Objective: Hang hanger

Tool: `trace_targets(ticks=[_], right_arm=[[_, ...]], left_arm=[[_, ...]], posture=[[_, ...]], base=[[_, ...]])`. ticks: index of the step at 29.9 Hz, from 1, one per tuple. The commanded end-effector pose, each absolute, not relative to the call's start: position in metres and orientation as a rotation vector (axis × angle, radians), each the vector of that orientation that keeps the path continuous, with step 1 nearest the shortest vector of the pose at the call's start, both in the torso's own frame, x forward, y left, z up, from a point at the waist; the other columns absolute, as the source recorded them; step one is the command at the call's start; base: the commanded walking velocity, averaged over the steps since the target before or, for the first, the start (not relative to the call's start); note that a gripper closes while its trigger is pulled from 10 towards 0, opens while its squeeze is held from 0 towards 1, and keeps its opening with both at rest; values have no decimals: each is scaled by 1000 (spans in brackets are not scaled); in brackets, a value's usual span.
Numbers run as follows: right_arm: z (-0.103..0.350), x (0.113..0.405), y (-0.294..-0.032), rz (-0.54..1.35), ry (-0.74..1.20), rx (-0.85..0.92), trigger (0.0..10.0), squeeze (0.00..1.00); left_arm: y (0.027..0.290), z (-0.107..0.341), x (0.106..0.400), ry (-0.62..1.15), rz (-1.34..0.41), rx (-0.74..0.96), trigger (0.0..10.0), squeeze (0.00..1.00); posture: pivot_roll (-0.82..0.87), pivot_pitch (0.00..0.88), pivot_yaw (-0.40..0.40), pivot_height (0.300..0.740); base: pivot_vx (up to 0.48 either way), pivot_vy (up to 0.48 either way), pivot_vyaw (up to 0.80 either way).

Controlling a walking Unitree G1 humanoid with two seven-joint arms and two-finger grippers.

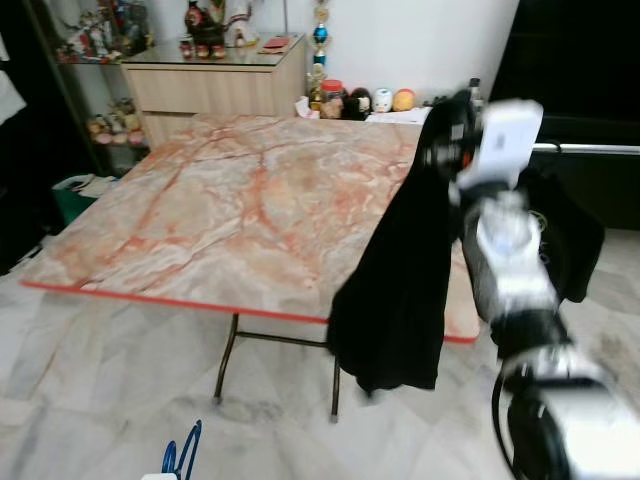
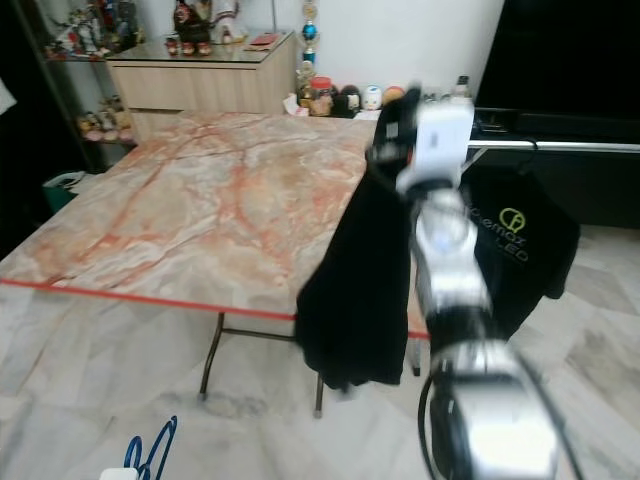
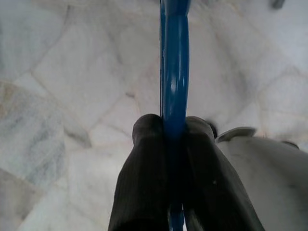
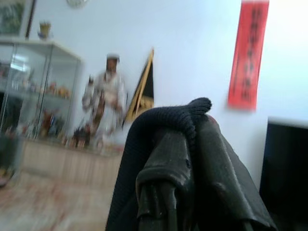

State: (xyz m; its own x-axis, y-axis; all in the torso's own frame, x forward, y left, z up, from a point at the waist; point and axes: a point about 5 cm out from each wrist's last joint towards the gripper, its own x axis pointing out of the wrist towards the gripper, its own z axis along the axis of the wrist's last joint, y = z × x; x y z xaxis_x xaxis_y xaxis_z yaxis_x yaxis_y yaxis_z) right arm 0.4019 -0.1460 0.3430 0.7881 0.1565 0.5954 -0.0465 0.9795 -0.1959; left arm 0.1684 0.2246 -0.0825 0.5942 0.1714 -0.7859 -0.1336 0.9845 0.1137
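Dangling from the raised right gripper (image 4: 192, 144), whose fingers pinch its collar, the black shirt (image 1: 395, 290) could slip off, while the left gripper (image 3: 175, 127) below clamps the blue hanger (image 3: 174, 62).

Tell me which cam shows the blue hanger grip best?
Left wrist view: the blue hanger runs straight between the left gripper, its black fingers closed on it against the marble floor. The left and right eye views catch just a blue loop at the bottom edge, with no grip detail.
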Motion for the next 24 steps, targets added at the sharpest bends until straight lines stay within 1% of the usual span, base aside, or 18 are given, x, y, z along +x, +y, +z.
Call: trace_targets(ticks=[1,3,7,8,9,11,13,15,17,18,20,22,24], right_arm=[[362,401,-141,116,-710,-179,10000,0],[370,402,-144,102,-714,-183,10000,0],[391,404,-151,40,-706,-257,10000,0],[392,405,-151,34,-703,-255,10000,0],[384,408,-149,52,-661,-248,10000,0],[378,410,-147,58,-643,-257,10000,0],[356,414,-142,86,-586,-261,10000,0],[320,418,-139,110,-480,-280,10000,0],[283,419,-140,127,-367,-250,10000,0],[273,419,-140,133,-339,-233,10000,0],[243,416,-143,133,-249,-232,10000,0],[197,405,-145,188,-143,-189,10000,0],[170,395,-146,221,-89,-191,10000,0]], left_arm=[[234,-83,164,938,202,57,10000,0],[234,-83,164,939,204,56,10000,0],[234,-83,163,945,206,56,10000,0],[234,-83,162,946,206,55,10000,0],[234,-84,162,948,205,55,10000,0],[233,-84,162,948,206,54,10000,0],[232,-85,161,951,204,55,10000,0],[230,-86,159,955,196,45,10000,0],[228,-87,158,961,181,38,10000,0],[228,-87,158,961,178,37,10000,0],[227,-87,157,966,179,38,10000,0],[226,-88,155,968,185,32,10000,0],[225,-89,154,969,184,31,10000,0]], posture=[[83,0,27,740],[84,0,27,740],[77,0,23,740],[76,0,20,740],[77,0,19,740],[78,0,17,740],[83,0,15,740],[80,0,15,740],[82,2,11,740],[82,2,11,740],[74,6,11,740],[73,9,8,740],[76,8,4,740]], base=[[394,0,0],[394,0,0],[394,0,0],[390,0,0],[390,0,0],[390,0,0],[362,0,0],[291,0,0],[0,0,0],[0,0,0],[0,0,0],[0,0,0],[0,0,0]])
